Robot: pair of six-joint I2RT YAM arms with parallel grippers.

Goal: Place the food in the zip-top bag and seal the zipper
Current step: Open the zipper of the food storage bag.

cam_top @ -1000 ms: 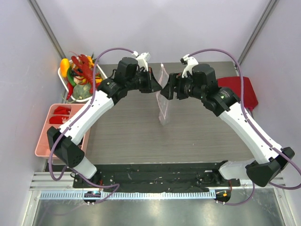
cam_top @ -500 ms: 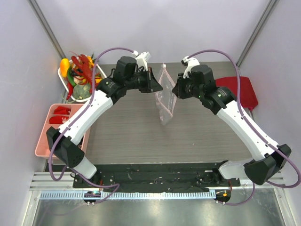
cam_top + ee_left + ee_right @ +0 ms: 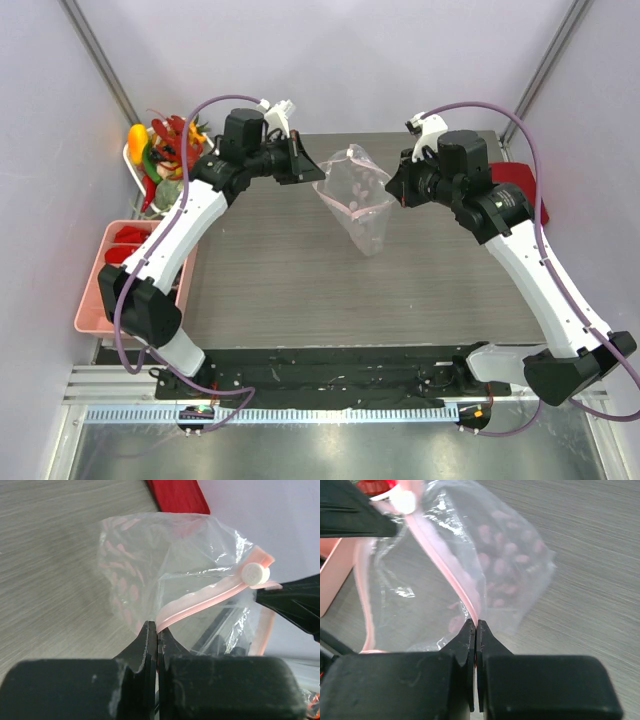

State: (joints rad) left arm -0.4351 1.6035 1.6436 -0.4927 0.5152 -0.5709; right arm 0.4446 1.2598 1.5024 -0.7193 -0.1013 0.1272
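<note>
The clear zip-top bag (image 3: pixel 357 200) with pink dots hangs above the table between my two grippers, its mouth pulled open. My left gripper (image 3: pixel 312 168) is shut on the pink zipper (image 3: pixel 200 602) strip at one side of the mouth. My right gripper (image 3: pixel 392 187) is shut on the opposite zipper (image 3: pixel 451 577) strip. A white slider (image 3: pixel 256 573) sits at the strip's far end. The food (image 3: pixel 170 150), a red lobster among smaller pieces, lies in the white basket (image 3: pixel 135 165) at the far left. The bag (image 3: pixel 505 560) holds nothing.
A pink compartment tray (image 3: pixel 110 275) with red pieces stands at the left edge of the table. A red cloth (image 3: pixel 525 190) lies at the far right behind the right arm. Grey walls close in on both sides.
My right gripper closed on the bag's mouth strip. Both grippers then moved apart, left going left and right going right, spreading the bag's mouth open.
</note>
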